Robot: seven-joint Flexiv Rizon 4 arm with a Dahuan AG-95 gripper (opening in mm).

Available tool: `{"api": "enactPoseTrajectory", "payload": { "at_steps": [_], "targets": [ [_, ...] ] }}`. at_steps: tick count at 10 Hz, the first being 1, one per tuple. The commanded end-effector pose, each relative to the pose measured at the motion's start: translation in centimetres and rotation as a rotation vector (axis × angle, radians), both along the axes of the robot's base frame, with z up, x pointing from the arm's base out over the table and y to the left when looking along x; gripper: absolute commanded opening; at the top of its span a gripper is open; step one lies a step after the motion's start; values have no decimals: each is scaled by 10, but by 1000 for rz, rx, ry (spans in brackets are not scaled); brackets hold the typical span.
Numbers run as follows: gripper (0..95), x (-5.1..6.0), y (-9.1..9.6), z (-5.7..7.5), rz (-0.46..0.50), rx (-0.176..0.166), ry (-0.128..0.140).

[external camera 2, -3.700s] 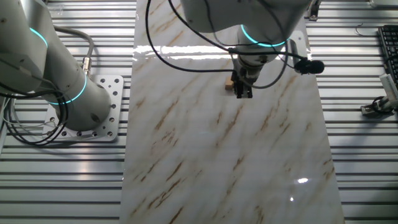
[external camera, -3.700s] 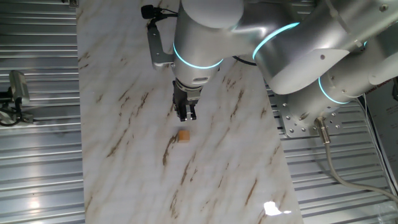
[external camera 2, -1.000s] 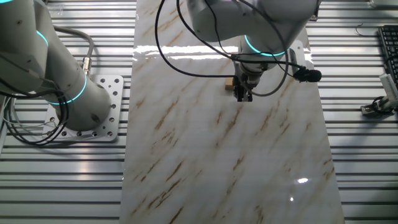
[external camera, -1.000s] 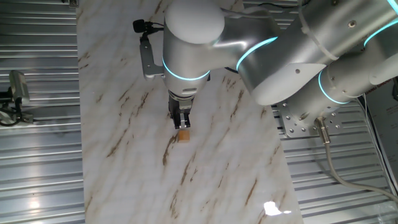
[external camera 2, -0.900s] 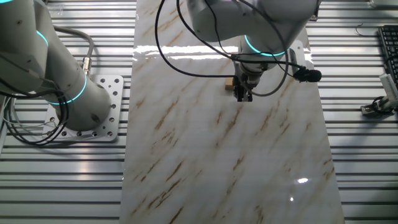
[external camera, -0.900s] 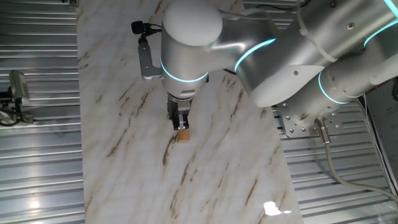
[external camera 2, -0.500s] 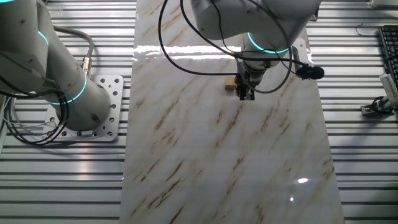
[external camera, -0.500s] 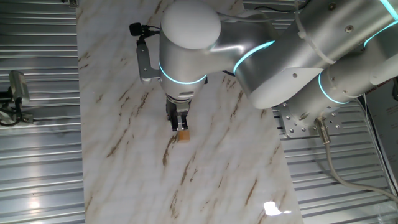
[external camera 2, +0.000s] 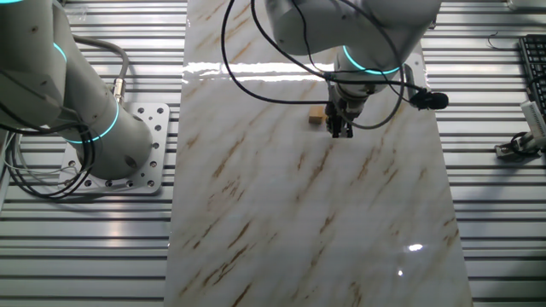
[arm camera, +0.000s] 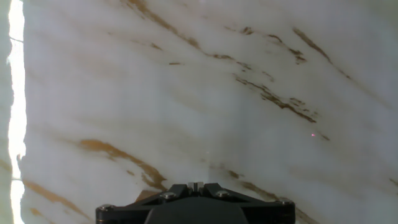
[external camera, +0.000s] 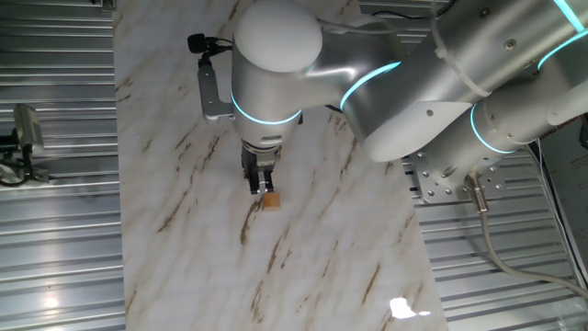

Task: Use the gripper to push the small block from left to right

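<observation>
The small block (external camera: 272,199) is a tiny orange-tan cube lying on the white marble slab (external camera: 184,267). It also shows in the other fixed view (external camera 2: 316,117). The gripper (external camera: 260,188) hangs tip-down from the bulky silver arm, its fingers pressed together and holding nothing. Its tip stands close beside the block, on the block's upper left in one fixed view and on its right in the other fixed view (external camera 2: 341,130). I cannot tell whether they touch. In the hand view the gripper (arm camera: 196,185) shows shut at the bottom edge and the block shows partly behind its left side.
The slab lies on a ribbed metal table (external camera: 55,239). The arm's bolted base plate (external camera: 441,179) is right of the slab, with a grey cable (external camera: 491,248). A small metal fixture (external camera: 20,138) stands at the left. A keyboard edge (external camera 2: 533,60) is at the far right.
The gripper has moved down and sideways beside the block, leftward in one fixed view and rightward in the other. The block has stayed where it was.
</observation>
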State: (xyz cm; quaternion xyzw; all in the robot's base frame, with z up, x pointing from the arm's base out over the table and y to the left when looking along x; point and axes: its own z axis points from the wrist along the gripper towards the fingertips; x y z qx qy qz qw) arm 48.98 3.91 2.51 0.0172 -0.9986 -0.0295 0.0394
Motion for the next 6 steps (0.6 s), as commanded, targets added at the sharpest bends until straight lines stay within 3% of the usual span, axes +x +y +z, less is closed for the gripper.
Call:
{"api": "enactPoseTrajectory", "payload": {
  "at_steps": [1, 3, 6],
  "targets": [
    [0, -2, 0, 1, -17, 6, 3],
    [0, -10, 0, 0, -27, 7, -2],
    [0, -11, -1, 1, -48, 23, 4]
  ]
}}
